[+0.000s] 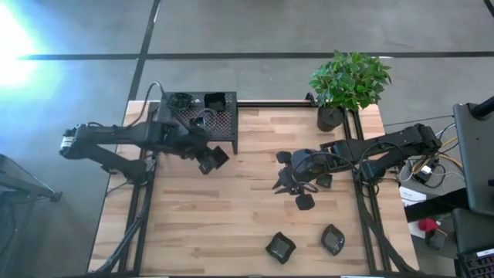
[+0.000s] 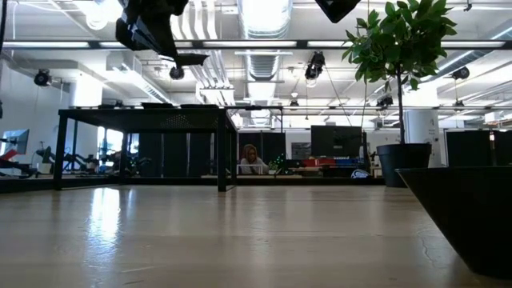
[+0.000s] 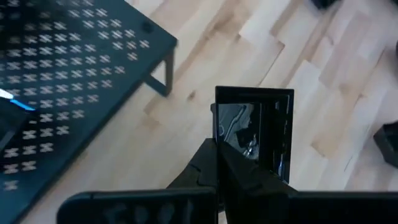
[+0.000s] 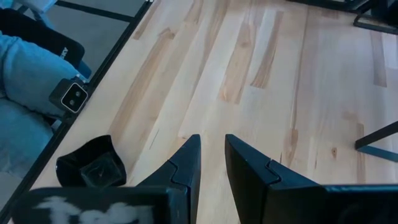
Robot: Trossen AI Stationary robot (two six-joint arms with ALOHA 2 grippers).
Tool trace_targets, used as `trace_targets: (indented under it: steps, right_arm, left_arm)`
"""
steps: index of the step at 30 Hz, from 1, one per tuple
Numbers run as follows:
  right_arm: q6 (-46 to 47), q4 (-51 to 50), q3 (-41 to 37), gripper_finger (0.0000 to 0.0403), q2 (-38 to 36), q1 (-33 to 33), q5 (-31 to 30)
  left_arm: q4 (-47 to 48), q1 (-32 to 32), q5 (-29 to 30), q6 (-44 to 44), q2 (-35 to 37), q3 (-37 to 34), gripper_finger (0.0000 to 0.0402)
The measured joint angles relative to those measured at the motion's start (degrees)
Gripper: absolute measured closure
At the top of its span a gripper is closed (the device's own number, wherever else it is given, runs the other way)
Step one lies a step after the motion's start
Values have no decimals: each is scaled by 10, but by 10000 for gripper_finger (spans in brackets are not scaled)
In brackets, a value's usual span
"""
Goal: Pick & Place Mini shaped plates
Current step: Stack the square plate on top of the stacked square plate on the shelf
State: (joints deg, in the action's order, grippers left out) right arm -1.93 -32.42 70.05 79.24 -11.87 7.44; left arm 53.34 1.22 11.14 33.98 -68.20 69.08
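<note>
Carry step from the looks of it: left end effector (image 1: pixel 210 162) is pinching a glossy black square mini plate (image 3: pixel 254 135) in the air just beside the black perforated metal stand (image 1: pixel 202 116), so next it needs lowering onto the stand top, while the right end effector (image 1: pixel 292 182) hovers slightly spread over the wooden desk (image 1: pixel 231 216), empty.

The pale wooden table (image 1: pixel 231 201) carries the black perforated stand (image 1: pixel 207 117) at its far edge, with the plant pot (image 1: pixel 330 118) well off along that edge and several mini shaped plates (image 1: pixel 281 247) scattered away from the stand, toward the near side.
</note>
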Motion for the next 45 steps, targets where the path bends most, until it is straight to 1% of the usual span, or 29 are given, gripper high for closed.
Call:
trace_targets:
  steps: [5, 8, 13, 15, 18, 20, 23, 25, 29, 36, 40, 45]
  right_arm:
    - [3, 1, 0, 335, 0, 0, 0]
    - [7, 1, 0, 335, 0, 0, 0]
    - [7, 2, 0, 335, 0, 0, 0]
    - [8, 2, 0, 335, 0, 0, 0]
    - [9, 2, 0, 335, 0, 0, 0]
    - [9, 2, 0, 335, 0, 0, 0]
    - [10, 3, 0, 335, 0, 0, 0]
    - [19, 2, 0, 335, 0, 0, 0]
    - [32, 2, 0, 335, 0, 0, 0]
    - [19, 2, 0, 335, 0, 0, 0]
    - [17, 2, 0, 335, 0, 0, 0]
    - [12, 2, 0, 335, 0, 0, 0]
  left_arm:
    - [23, 42, 0, -10, 32, 0, 401]
    - [43, 83, 0, -15, 49, 0, 401]
    - [51, 161, 1, -37, 70, 0, 401]
    - [54, 191, 1, -22, 71, 0, 401]
    - [75, 231, 1, 44, 68, 0, 401]
    - [77, 249, 13, 51, 67, -4, 401]
    - [77, 265, 16, 93, 66, -20, 402]
    - [74, 268, 11, 128, 66, -29, 402]
    - [73, 277, -6, 165, 65, -32, 402]
    - [57, 291, -5, 220, 65, -33, 402]
    - [51, 291, 6, 297, 65, -37, 402]
    - [52, 291, 10, 344, 65, -38, 402]
